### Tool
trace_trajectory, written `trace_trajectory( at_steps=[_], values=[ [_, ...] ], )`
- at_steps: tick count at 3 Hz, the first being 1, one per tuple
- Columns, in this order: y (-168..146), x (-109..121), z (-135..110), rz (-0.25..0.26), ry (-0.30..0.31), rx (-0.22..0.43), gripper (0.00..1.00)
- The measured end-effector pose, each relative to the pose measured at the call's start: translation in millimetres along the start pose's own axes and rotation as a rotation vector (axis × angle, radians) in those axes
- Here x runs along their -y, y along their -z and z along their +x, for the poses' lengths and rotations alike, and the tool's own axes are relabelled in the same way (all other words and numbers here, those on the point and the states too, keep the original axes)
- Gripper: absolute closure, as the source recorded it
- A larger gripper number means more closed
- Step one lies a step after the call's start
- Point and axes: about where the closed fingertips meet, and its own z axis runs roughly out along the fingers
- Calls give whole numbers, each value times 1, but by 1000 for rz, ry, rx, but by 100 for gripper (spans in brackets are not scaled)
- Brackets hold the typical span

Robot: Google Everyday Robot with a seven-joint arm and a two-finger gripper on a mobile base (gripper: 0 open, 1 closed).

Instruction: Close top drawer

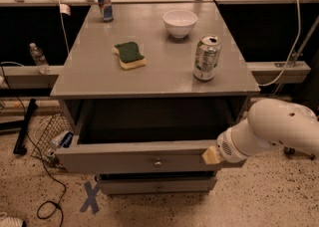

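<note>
The top drawer (134, 160) is a wide grey drawer pulled well out from under the grey tabletop (154, 79). Its flat front panel faces me with a small round metal knob (158, 162) at its centre. Its shallow inside is dark and looks empty. My gripper (212, 156) is on a thick white arm (271, 129) that comes in from the right. Its pale tip rests against the right end of the drawer's front panel, at the top edge.
On the tabletop stand a green and yellow sponge (129, 55), a white bowl (179, 22), a silver-green can (206, 57) and a blue can (104, 3). A shorter drawer (157, 184) sits below. A wire basket (50, 134), cables and a water bottle (38, 57) lie left.
</note>
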Motion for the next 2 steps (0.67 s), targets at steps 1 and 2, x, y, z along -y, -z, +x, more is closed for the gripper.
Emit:
trace_trajectory(
  at_steps=[1,2],
  values=[
    [0,1,-4,5,0,16,100],
    [2,2,-1,22,-16,18,100]
  ],
)
